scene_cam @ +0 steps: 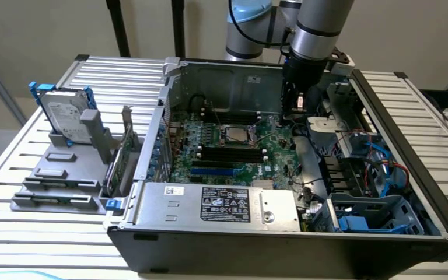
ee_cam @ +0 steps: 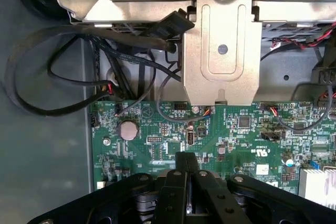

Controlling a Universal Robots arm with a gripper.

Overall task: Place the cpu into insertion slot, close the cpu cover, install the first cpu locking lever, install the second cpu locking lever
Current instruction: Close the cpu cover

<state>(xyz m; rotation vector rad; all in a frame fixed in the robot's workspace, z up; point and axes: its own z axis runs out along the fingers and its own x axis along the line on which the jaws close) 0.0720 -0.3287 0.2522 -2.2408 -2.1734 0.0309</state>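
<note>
While your gripper [ee_cam: 186, 157] hangs over the green motherboard [ee_cam: 241, 145] inside the computer case [scene_cam: 208, 248], its fingers [ee_cam: 176, 183] are clenched together; the insertion slot [scene_cam: 235, 135] sits apart from it, toward the exterior view's left.

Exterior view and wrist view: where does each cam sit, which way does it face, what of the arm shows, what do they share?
Exterior view: off the arm, above the open computer case, looking down into it at the motherboard and insertion slot; the arm and gripper show.
Wrist view: on the wrist, looking past the gripper onto the motherboard, black cables and a metal bracket.
Shared: the gripper and the green motherboard.
</note>
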